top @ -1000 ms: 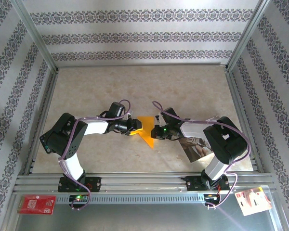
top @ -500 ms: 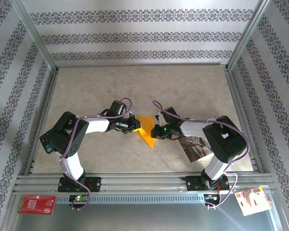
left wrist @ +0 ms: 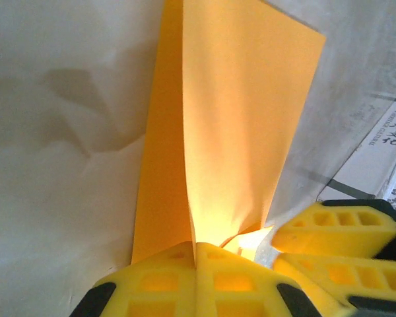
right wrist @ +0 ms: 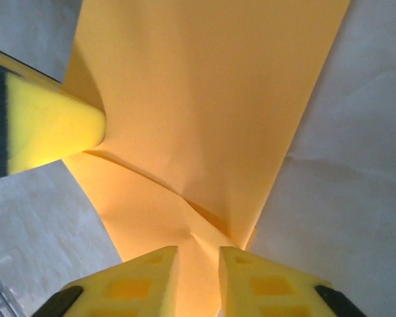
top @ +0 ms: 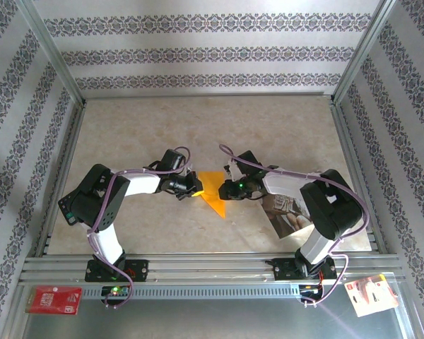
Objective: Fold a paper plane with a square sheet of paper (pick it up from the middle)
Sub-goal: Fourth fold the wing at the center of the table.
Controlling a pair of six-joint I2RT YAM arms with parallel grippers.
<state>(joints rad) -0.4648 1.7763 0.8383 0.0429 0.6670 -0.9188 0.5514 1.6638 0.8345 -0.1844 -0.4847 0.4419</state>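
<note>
The orange sheet of paper [top: 213, 192] is folded into a pointed, layered shape and sits at the table's middle, between both grippers. My left gripper [top: 195, 186] holds its left edge. In the left wrist view the yellow jaws [left wrist: 197, 251] are pressed together on a raised fold of the paper [left wrist: 231, 119]. My right gripper [top: 231, 189] is at the paper's right edge. In the right wrist view its jaws [right wrist: 198, 264] stand a little apart, with creased paper [right wrist: 204, 99] lying in the gap. One left finger [right wrist: 53, 125] touches the paper's far side.
A glossy printed photo sheet [top: 290, 215] lies on the table right of the paper, partly under the right arm. A red card [top: 53, 300] and a second card [top: 371, 293] rest on the near rail. Metal frame posts border the table.
My left gripper has shut on the paper's edge. My right gripper, shut before, has parted its jaws. The paper has shifted slightly to the left.
</note>
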